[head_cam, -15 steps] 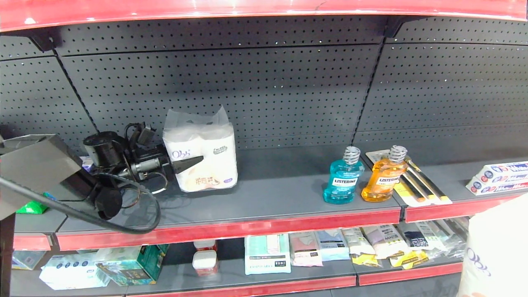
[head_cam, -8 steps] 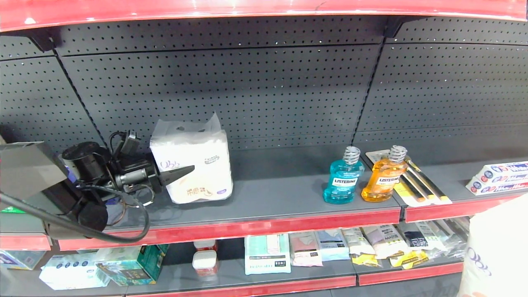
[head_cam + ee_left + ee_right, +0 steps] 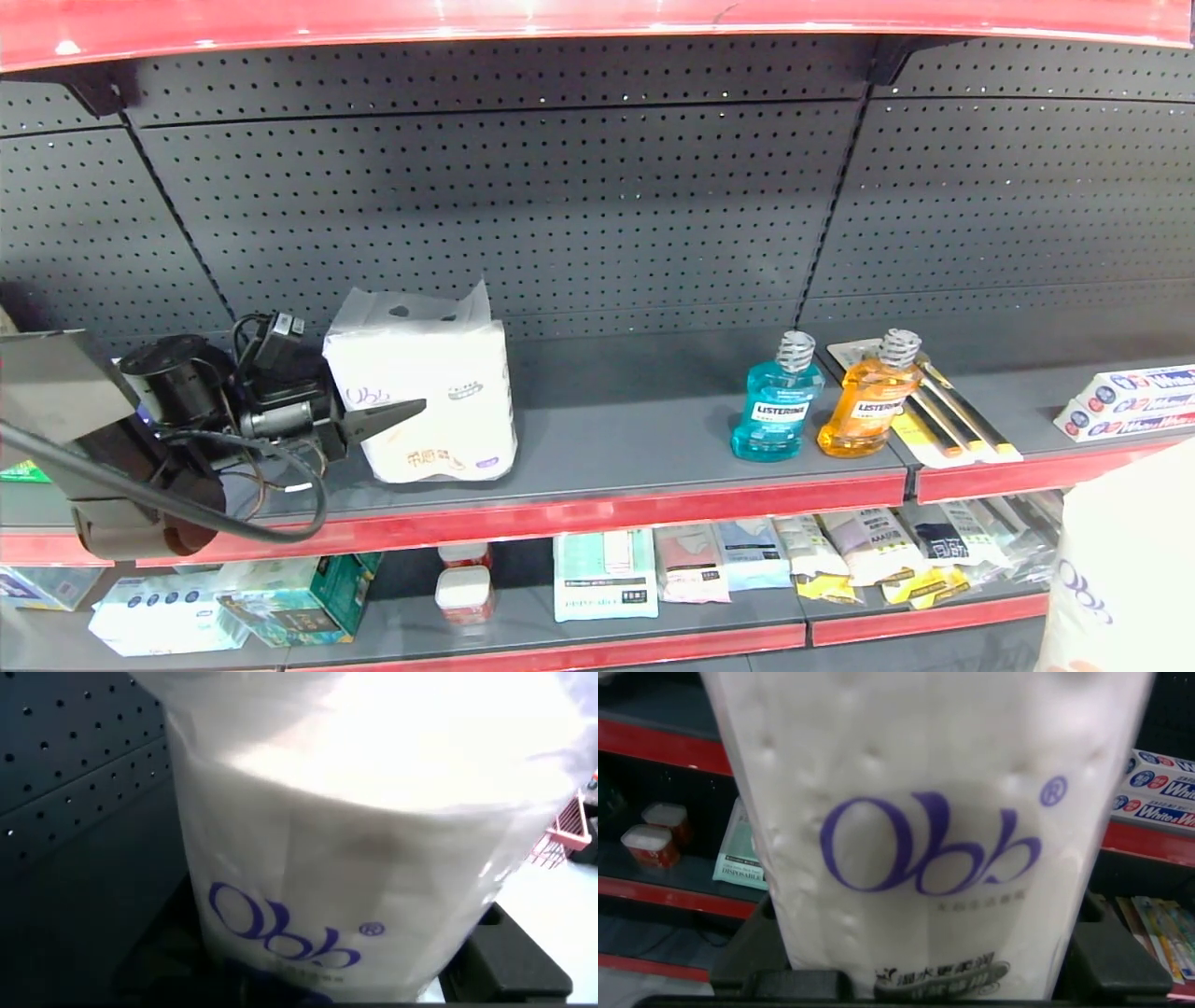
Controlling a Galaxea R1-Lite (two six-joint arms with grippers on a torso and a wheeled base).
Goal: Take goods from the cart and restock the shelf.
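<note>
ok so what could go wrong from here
The left pack, held by the left gripper, is near the shelf's front edge; released there, it might tip off. The right pack, in the right gripper, is below and right of the blue bottle and orange bottle; lifting it onto the shelf could knock them over.

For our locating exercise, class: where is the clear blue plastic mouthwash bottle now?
In the head view the clear blue plastic mouthwash bottle stands upright on the grey metal shelf, right of centre, immediately left of the orange mouthwash bottle.
</note>
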